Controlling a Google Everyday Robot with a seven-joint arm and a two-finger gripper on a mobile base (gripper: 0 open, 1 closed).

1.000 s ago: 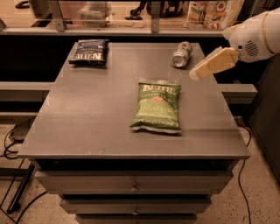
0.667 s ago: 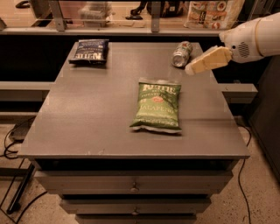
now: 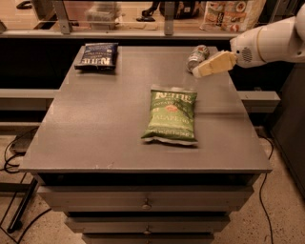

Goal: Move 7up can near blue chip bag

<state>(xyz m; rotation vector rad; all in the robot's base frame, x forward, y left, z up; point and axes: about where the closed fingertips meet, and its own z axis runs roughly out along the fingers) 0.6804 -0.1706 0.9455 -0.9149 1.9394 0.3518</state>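
Observation:
The 7up can (image 3: 196, 56) lies on its side near the table's far right edge. The blue chip bag (image 3: 97, 55) lies flat at the far left corner of the table. My gripper (image 3: 200, 71), with cream-coloured fingers, reaches in from the right on a white arm and hovers just in front of and right of the can, its tip close to the can.
A green jalapeno chip bag (image 3: 171, 115) lies in the middle of the grey table (image 3: 95, 133). A counter with a rail and packaged goods (image 3: 228, 14) runs behind the table. Cables lie on the floor at the left (image 3: 12, 157).
My gripper has moved left and slightly down, closing in on the can. The can and both bags have not moved.

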